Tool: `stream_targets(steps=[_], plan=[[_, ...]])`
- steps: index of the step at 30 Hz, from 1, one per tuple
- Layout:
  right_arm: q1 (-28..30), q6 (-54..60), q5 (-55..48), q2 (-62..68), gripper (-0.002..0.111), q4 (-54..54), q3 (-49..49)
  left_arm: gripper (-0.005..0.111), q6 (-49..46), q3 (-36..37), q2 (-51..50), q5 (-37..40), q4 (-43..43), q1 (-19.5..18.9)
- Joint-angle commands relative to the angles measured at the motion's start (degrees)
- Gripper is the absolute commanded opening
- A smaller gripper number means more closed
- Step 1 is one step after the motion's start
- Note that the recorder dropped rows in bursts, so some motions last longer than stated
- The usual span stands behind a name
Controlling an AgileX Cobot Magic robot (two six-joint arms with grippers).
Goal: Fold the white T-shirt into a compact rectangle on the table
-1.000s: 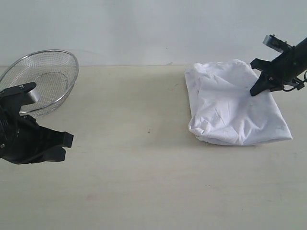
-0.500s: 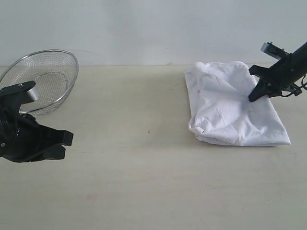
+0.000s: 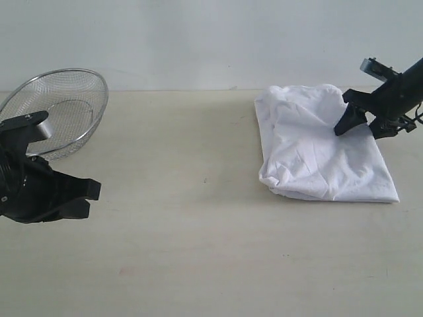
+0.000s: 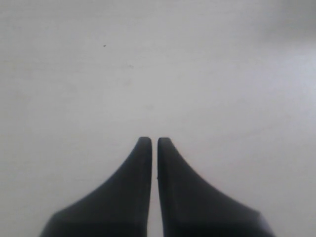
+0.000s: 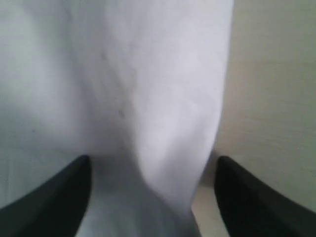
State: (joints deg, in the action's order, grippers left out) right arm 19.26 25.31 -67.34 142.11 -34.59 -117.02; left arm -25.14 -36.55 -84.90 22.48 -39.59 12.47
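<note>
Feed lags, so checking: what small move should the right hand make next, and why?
Probably lift the right hand straight up. Its jaws stand open astride a ridge of the white T-shirt, which already lies as a rough folded rectangle on the table; sliding sideways could drag the fold.

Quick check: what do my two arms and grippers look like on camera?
Both arms are matt black. The left gripper and right gripper have curved fingers tapering to blunt tips. Each wrist carries a small silver-grey block, and thin black cables loop beside the right one.
</note>
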Motion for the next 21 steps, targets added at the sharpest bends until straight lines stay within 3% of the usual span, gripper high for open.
stream_targets(steps=[1,11,13,16,17,21], plan=[[0.06,-2.19,0.32,-0.01,0.075,0.59,-0.32,0.005,-0.16,0.31,0.51,-0.48,-0.43,0.09],[0.16,-5.7,2.81,-9.94,0.074,0.71,-0.32,0.005,-0.58,0.31,0.51,-0.05,-0.43,0.09],[0.16,-6.03,2.8,-12.68,0.059,0.71,-0.32,0.005,-0.58,0.31,0.51,-0.26,-0.43,0.09],[0.16,-9.5,0.79,-17.73,0.008,0.71,-0.32,0.005,-0.78,0.31,0.51,-0.28,-0.43,0.09],[0.16,-9.91,-0.42,-19.22,0.001,0.71,-0.32,0.005,-0.78,0.31,0.51,-0.18,-1.15,0.09],[-0.32,-10.65,-2.62,-25.93,0.001,0.31,1.75,0.005,-1.98,0.31,0.51,-0.18,-4.07,0.09]])
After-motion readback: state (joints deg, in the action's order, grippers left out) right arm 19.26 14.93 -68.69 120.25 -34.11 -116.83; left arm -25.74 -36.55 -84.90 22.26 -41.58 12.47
